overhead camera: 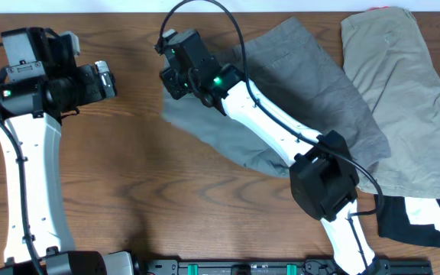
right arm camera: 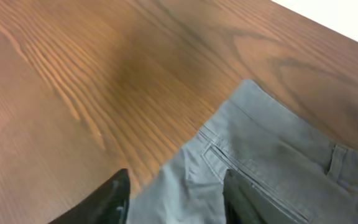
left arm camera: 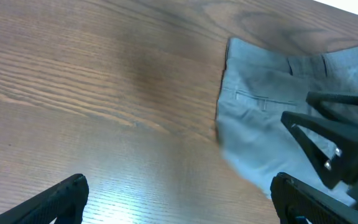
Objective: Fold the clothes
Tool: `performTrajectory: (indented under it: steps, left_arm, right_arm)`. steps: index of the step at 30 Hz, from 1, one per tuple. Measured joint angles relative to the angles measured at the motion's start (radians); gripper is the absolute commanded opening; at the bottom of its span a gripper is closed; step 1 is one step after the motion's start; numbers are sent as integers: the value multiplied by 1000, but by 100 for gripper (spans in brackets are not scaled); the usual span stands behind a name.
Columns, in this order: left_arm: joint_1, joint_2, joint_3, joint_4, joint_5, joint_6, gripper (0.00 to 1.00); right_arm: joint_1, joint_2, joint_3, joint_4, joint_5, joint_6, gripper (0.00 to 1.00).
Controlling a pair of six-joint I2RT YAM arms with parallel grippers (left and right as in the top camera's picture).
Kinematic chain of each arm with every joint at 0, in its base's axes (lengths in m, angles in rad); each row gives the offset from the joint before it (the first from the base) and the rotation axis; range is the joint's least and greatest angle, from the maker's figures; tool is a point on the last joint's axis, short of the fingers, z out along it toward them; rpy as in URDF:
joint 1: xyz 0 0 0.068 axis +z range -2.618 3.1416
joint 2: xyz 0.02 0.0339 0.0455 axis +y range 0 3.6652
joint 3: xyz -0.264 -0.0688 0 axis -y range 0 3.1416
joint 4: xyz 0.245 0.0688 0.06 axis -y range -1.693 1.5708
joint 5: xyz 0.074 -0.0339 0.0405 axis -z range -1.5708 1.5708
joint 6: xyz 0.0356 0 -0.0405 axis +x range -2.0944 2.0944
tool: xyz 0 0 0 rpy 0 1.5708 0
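The mid-grey shorts [overhead camera: 319, 84] lie crumpled at the table's centre right, one corner reaching left under my right gripper [overhead camera: 172, 79]. The right wrist view shows that gripper [right arm camera: 176, 200] with its jaws apart just over the grey shorts [right arm camera: 272, 149] at their waistband edge, cloth lying loose between the fingers. The khaki-beige shorts [overhead camera: 411, 92] are spread at the far right. My left gripper [overhead camera: 109, 79] hovers open over bare wood to the left. In its wrist view the left gripper [left arm camera: 179, 199] is wide apart, the grey shorts [left arm camera: 266, 124] ahead and nothing in it.
A black and white garment [overhead camera: 415, 221] lies at the bottom right below the khaki pair. The right arm [overhead camera: 281, 122] crosses over the grey shorts. Bare wooden table [overhead camera: 128, 176] spreads across the left and middle.
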Motion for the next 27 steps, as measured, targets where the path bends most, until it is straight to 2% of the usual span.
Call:
performTrajectory:
  steps: [2,4,13,18,22,27]
  left_arm:
    - [0,8,0,0,0,0,95]
    - [0,23,0,0,6,0,95]
    - [-33,132,0,-23,126,2,95]
    - [-124,233,0,-84,158,21,94]
    - [-201,306,-1,-139,164,49,92]
    - [-269,326,-2,-132,165,64,92]
  right_arm:
    - [-11,-13,14,-50,-3,2,69]
    - [-39,-38,26,-113,-5,-5,72]
    - [-343,-209,74,-447,-27,-16,75]
    - [-436,-214,74,-609,-60,-57,84]
    - [-454,-213,74,-648,-72,-100,86]
    - [-487,-193,73,-621,-75,-120,84]
